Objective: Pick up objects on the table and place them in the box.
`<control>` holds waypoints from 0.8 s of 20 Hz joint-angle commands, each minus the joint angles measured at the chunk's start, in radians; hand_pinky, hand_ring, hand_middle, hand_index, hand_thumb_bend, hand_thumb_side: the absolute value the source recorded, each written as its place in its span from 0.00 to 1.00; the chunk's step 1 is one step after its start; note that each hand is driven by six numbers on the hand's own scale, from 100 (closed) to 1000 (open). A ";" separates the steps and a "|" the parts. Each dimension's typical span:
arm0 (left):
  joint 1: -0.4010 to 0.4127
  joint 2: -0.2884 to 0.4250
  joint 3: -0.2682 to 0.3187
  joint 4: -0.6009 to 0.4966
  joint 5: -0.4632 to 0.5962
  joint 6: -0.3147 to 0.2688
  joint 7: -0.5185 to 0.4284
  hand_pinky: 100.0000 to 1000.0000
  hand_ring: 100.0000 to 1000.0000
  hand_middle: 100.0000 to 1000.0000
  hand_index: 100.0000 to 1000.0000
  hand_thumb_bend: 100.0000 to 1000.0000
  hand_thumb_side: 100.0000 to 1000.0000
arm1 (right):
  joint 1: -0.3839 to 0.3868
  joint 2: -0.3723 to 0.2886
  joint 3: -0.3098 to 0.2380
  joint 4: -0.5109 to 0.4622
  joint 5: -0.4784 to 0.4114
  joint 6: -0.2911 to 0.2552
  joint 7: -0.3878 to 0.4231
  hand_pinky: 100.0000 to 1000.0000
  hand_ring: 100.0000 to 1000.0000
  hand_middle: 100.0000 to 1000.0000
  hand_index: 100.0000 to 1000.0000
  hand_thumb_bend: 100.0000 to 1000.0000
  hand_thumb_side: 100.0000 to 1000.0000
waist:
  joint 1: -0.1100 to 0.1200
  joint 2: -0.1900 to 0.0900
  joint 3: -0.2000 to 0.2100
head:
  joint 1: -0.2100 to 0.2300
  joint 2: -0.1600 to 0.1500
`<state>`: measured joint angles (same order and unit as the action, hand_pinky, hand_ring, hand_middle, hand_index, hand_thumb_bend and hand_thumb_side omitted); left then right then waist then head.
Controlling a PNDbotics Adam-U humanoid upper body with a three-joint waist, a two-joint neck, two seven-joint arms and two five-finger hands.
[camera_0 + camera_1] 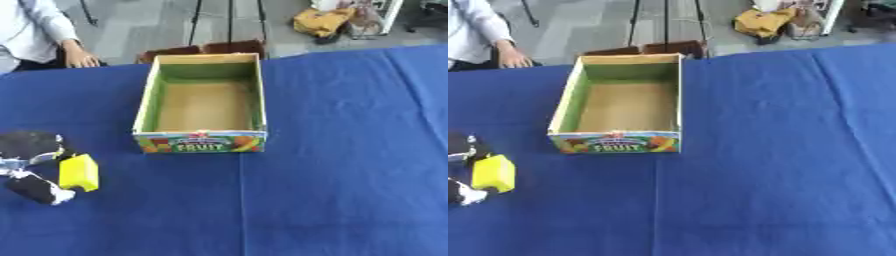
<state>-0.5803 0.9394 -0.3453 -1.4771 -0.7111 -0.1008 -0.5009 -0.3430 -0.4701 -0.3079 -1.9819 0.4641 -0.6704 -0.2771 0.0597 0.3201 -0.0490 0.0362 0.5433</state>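
Black fingers of my left hand (35,167) were curled around the yellow block (79,172) near the bench's (350,175) left edge. The empty fruit box (201,142) lay up and to the right; my right hand was unseen.

Yellow block (79,172) upright by table's left edge, open cardboard box (202,141) mid-table — empty
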 commanded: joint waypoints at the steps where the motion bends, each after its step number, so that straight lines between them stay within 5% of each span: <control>1: -0.010 0.046 0.054 -0.052 0.025 0.026 0.016 0.21 0.50 0.46 0.61 0.00 0.59 | -0.004 -0.014 -0.010 -0.018 -0.003 0.005 -0.004 0.65 0.74 0.64 0.79 0.17 1.00 | 0.013 -0.012 0.002 | -0.004 -0.010; 9: -0.067 0.050 0.157 -0.175 0.073 0.097 0.045 0.17 0.48 0.44 0.60 0.00 0.57 | 0.006 -0.015 -0.010 -0.018 -0.005 0.011 -0.006 0.65 0.74 0.63 0.79 0.17 1.00 | 0.025 -0.028 0.005 | -0.008 0.002; 16: -0.261 -0.050 0.151 -0.144 -0.029 0.074 0.041 0.16 0.49 0.44 0.61 0.00 0.58 | 0.005 -0.013 0.003 -0.018 -0.021 0.012 0.006 0.66 0.74 0.63 0.79 0.17 1.00 | 0.038 -0.041 -0.011 | 0.010 0.006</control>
<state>-0.8191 0.8856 -0.2058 -1.6233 -0.7188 -0.0202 -0.4614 -0.3331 -0.4698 -0.3034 -1.9819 0.4530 -0.6592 -0.2746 0.0874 0.3164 -0.0618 0.0385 0.5462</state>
